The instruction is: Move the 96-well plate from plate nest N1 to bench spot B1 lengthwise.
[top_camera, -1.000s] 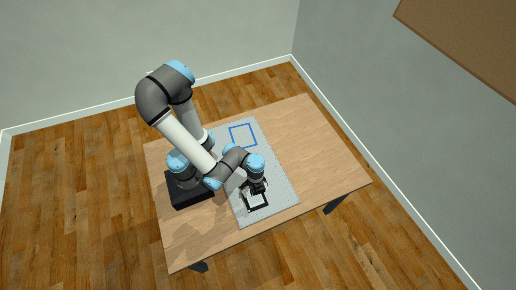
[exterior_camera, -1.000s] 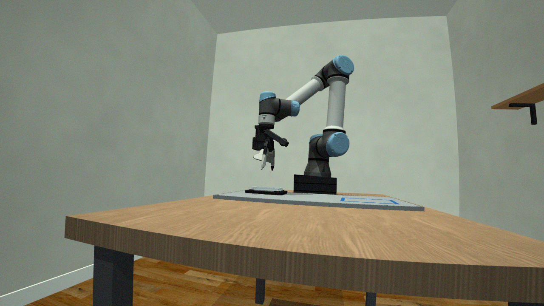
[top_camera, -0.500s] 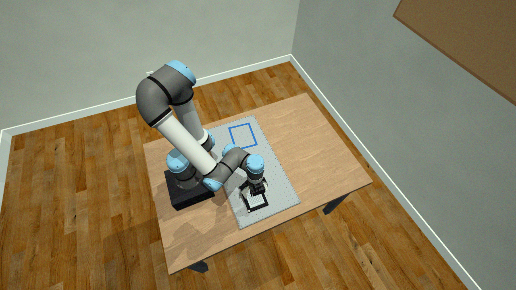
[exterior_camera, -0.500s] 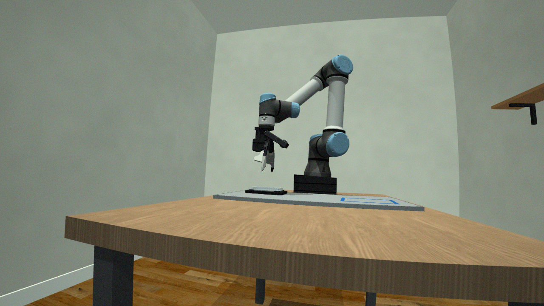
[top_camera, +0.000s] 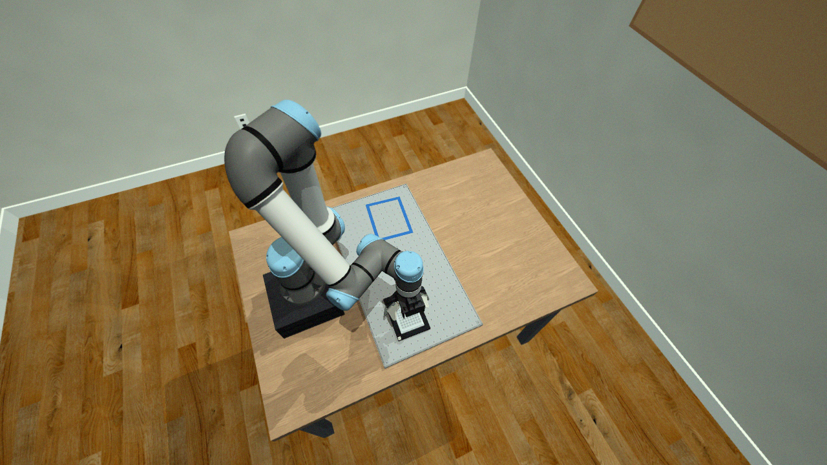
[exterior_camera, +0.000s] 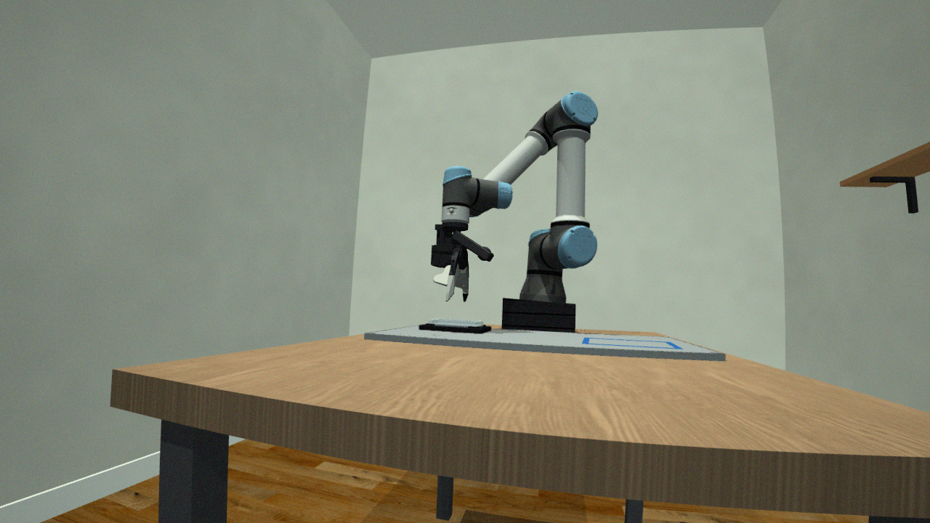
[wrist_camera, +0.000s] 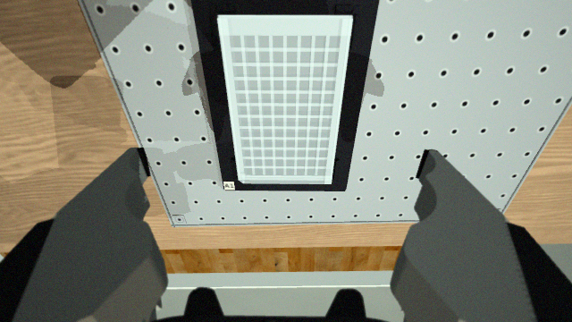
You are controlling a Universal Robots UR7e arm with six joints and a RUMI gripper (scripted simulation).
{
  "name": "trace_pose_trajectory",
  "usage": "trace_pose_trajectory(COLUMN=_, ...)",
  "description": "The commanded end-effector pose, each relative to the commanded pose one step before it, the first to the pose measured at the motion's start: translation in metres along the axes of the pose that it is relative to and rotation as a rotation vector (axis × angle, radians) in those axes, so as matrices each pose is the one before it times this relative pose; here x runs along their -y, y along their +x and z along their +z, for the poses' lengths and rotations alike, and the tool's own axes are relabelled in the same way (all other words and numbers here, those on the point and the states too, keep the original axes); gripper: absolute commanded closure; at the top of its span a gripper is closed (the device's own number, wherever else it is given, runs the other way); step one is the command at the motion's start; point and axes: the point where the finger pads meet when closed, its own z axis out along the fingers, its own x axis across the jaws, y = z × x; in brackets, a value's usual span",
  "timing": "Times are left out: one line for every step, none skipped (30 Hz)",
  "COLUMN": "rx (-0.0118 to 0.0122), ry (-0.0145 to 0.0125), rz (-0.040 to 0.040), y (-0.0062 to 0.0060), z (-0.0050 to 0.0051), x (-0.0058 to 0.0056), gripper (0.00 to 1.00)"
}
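The white 96-well plate lies in the black plate nest at the near end of the grey perforated board; it also shows in the overhead view and the side view. My gripper is open wide and empty, its two grey fingers spread to either side of the plate's long axis. In the side view the gripper hangs a little above the plate, apart from it. The blue taped outline is at the far end of the board and nothing lies in it; it also shows in the side view.
The arm's black base block stands on the table beside the board. The board's near edge runs close to the table's edge. A wooden shelf hangs on the right wall.
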Motion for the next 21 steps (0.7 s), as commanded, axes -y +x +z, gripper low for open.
trace_pose_trajectory(rx=-0.00087, ry=-0.00112, rz=0.00000, y=0.00040, z=0.00846, x=-0.00048, gripper=0.00)
trace_pose_trajectory(rx=0.00000, ry=0.00000, rz=0.00000, y=0.00000, z=0.00167, x=0.00000, gripper=0.00)
trace_pose_trajectory(rx=0.00000, ry=0.00000, rz=0.00000, y=0.00000, z=0.00167, x=0.00000, gripper=0.00)
trace_pose_trajectory(rx=0.00000, ry=0.00000, rz=0.00000, y=0.00000, z=0.00167, x=0.00000, gripper=0.00)
trace_pose_trajectory(rx=0.00000, ry=0.00000, rz=0.00000, y=0.00000, z=0.00000, x=0.00000, gripper=0.00)
trace_pose_trajectory(rx=0.00000, ry=0.00000, rz=0.00000, y=0.00000, z=0.00000, x=0.00000, gripper=0.00)
trace_pose_trajectory(rx=0.00000, ry=0.00000, rz=0.00000, y=0.00000, z=0.00168, x=0.00000, gripper=0.00)
trace_pose_trajectory(rx=0.00000, ry=0.00000, rz=0.00000, y=0.00000, z=0.00166, x=0.00000, gripper=0.00)
trace_pose_trajectory(rx=0.00000, ry=0.00000, rz=0.00000, y=0.00000, z=0.00166, x=0.00000, gripper=0.00)
trace_pose_trajectory(rx=0.00000, ry=0.00000, rz=0.00000, y=0.00000, z=0.00167, x=0.00000, gripper=0.00)
trace_pose_trajectory(rx=0.00000, ry=0.00000, rz=0.00000, y=0.00000, z=0.00167, x=0.00000, gripper=0.00)
trace_pose_trajectory(rx=0.00000, ry=0.00000, rz=0.00000, y=0.00000, z=0.00167, x=0.00000, gripper=0.00)
trace_pose_trajectory(rx=0.00000, ry=0.00000, rz=0.00000, y=0.00000, z=0.00167, x=0.00000, gripper=0.00)
trace_pose_trajectory(rx=0.00000, ry=0.00000, rz=0.00000, y=0.00000, z=0.00167, x=0.00000, gripper=0.00)
trace_pose_trajectory(rx=0.00000, ry=0.00000, rz=0.00000, y=0.00000, z=0.00167, x=0.00000, gripper=0.00)
trace_pose_trajectory(rx=0.00000, ry=0.00000, rz=0.00000, y=0.00000, z=0.00167, x=0.00000, gripper=0.00)
trace_pose_trajectory(rx=0.00000, ry=0.00000, rz=0.00000, y=0.00000, z=0.00167, x=0.00000, gripper=0.00)
trace_pose_trajectory(rx=0.00000, ry=0.00000, rz=0.00000, y=0.00000, z=0.00167, x=0.00000, gripper=0.00)
trace_pose_trajectory(rx=0.00000, ry=0.00000, rz=0.00000, y=0.00000, z=0.00167, x=0.00000, gripper=0.00)
trace_pose_trajectory(rx=0.00000, ry=0.00000, rz=0.00000, y=0.00000, z=0.00167, x=0.00000, gripper=0.00)
trace_pose_trajectory(rx=0.00000, ry=0.00000, rz=0.00000, y=0.00000, z=0.00167, x=0.00000, gripper=0.00)
